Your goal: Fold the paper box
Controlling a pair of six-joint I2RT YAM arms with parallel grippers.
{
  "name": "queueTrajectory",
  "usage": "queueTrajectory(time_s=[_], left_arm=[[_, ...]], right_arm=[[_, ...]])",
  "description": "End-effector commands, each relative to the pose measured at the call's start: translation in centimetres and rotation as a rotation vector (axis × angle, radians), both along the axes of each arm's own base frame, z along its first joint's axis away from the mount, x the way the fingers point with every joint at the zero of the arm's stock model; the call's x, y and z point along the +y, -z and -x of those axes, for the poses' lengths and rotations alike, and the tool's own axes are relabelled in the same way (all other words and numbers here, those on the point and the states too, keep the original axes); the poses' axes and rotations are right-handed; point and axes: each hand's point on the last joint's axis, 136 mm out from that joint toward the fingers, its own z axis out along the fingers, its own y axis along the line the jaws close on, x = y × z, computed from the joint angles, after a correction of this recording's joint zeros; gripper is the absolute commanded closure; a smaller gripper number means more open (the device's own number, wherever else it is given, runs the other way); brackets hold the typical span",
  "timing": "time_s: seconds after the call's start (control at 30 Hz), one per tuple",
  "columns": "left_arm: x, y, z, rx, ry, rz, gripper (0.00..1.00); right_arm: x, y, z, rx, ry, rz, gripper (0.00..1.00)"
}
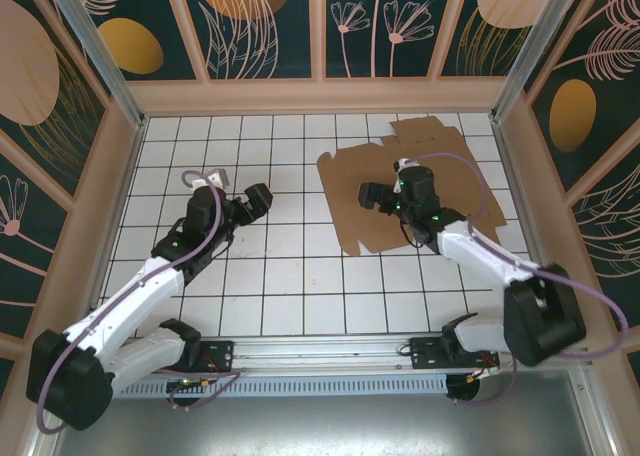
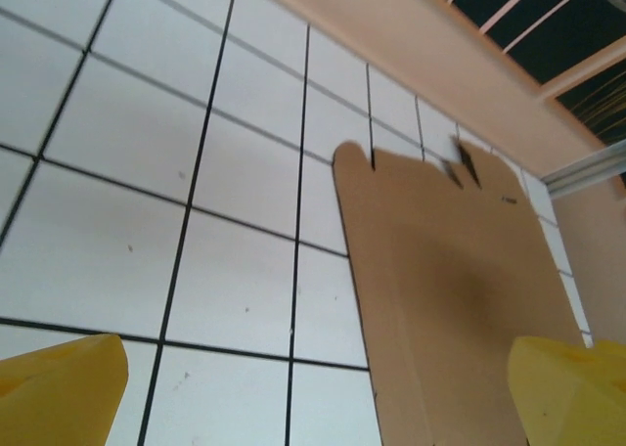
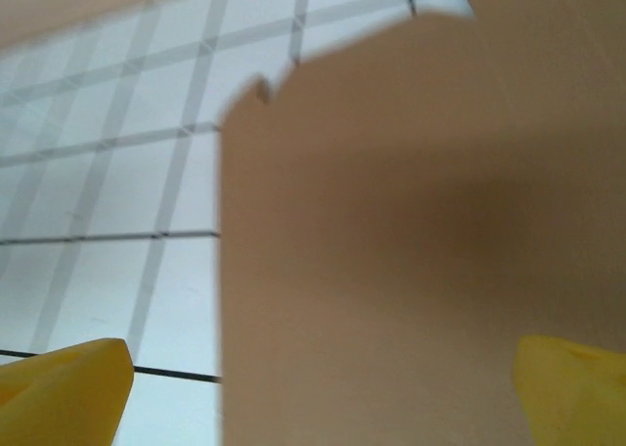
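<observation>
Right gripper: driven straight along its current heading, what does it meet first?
Most likely the paper box: the flat brown sheet lies dead ahead of the right gripper, between its open jaws. Depth is unclear in the wrist view, but nothing else shows in front of it.

A white tiled tabletop with dark grout lines lay flat; a pale peach raised border framed it; dark green wall panels bore orange ovals and pink plant outlines; a silver slotted rail ran along the near edge
</observation>
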Motion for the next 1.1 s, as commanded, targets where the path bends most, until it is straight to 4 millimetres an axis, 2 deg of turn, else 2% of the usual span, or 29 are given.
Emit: queueTrajectory(time_s=[0.0,0.13,0.2,0.23,0.33,0.43,0.73,0.8,0.9,0.97,1.07], left_arm=[[-1.5,1.9,0.1,0.067,0.054,0.05,0.01],[-1.5,3.2,0.4,0.101,0.039,0.08,0.01],[-1.5,3.8,0.6,0.107,0.035,0.09,0.01],[-1.4,4.0,0.7,0.106,0.032,0.097,0.01],[-1.4,4.9,0.7,0.118,0.015,0.117,0.01],[-2.1,5.1,0.7,0.131,0.037,0.155,0.01],[-4.6,4.8,-0.2,0.154,0.121,0.211,0.07],[-4.8,5.1,-0.4,0.162,0.128,0.219,0.1],[-4.9,6.0,-0.8,0.186,0.114,0.214,0.11],[-5.2,6.5,-1.1,0.201,0.115,0.222,0.13],[-5.9,6.8,-1.7,0.21,0.128,0.232,0.21]], right_arm=[[-2.9,2.6,-2.1,0.062,0.122,0.156,0.02],[-6.4,5.0,-3.2,0.121,0.25,0.303,0.02],[-6.8,6.5,-3.2,0.202,0.245,0.264,0.02],[-6.4,7.6,-3.1,0.25,0.217,0.223,0.02],[-4.4,9.9,-2.0,0.347,0.136,0.15,0.03],[-2.0,11.2,-0.7,0.4,0.05,0.132,0.04],[7.1,13.3,4.0,0.458,-0.357,0.147,0.07],[9.2,13.3,5.3,0.452,-0.462,0.136,0.07],[11.2,12.6,6.3,0.43,-0.561,0.122,0.08],[11.8,10.5,5.8,0.371,-0.564,0.078,0.08],[12.1,4.9,4.9,0.231,-0.533,-0.045,0.06]])
